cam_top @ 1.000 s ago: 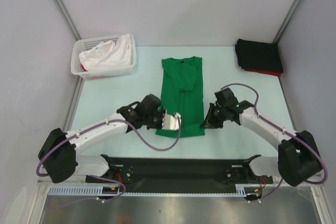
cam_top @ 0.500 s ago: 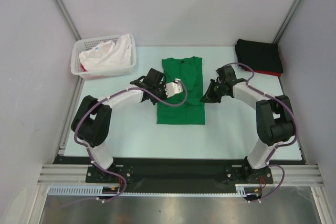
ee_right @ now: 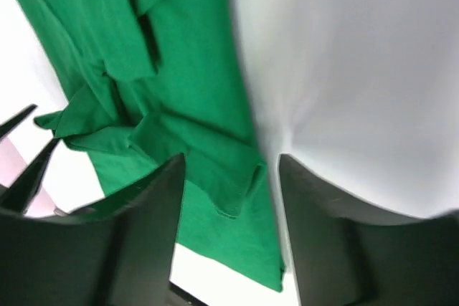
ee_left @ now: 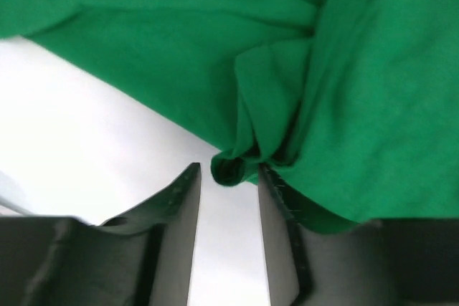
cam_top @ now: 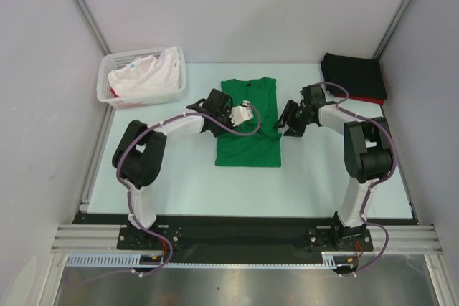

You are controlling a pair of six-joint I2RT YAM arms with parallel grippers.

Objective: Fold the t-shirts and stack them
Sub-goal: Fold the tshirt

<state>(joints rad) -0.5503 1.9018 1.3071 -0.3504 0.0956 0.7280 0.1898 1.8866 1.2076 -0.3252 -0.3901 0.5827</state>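
Note:
The bright green t-shirt (cam_top: 247, 141) lies flat mid-table, its lower part folded up over the body. My left gripper (cam_top: 231, 120) hovers at its left edge, my right gripper (cam_top: 285, 122) at its right edge. In the left wrist view the left gripper (ee_left: 228, 173) stands open, with a bunched fold of green cloth (ee_left: 231, 168) loose at its tips. The right gripper (ee_right: 229, 166) is open over the shirt's edge (ee_right: 237, 191). A folded black t-shirt (cam_top: 353, 75) rests on a red t-shirt (cam_top: 362, 99) at the back right. A white t-shirt (cam_top: 152, 73) fills the basket.
The white mesh basket (cam_top: 107, 95) stands at the back left. Grey walls close in the table on the left, back and right. Both arms reach far forward, elbows bent outward.
Both grippers carried the green shirt's lower hem away from the near edge and up over the body, so the shirt is shorter. Both then opened and let the cloth go.

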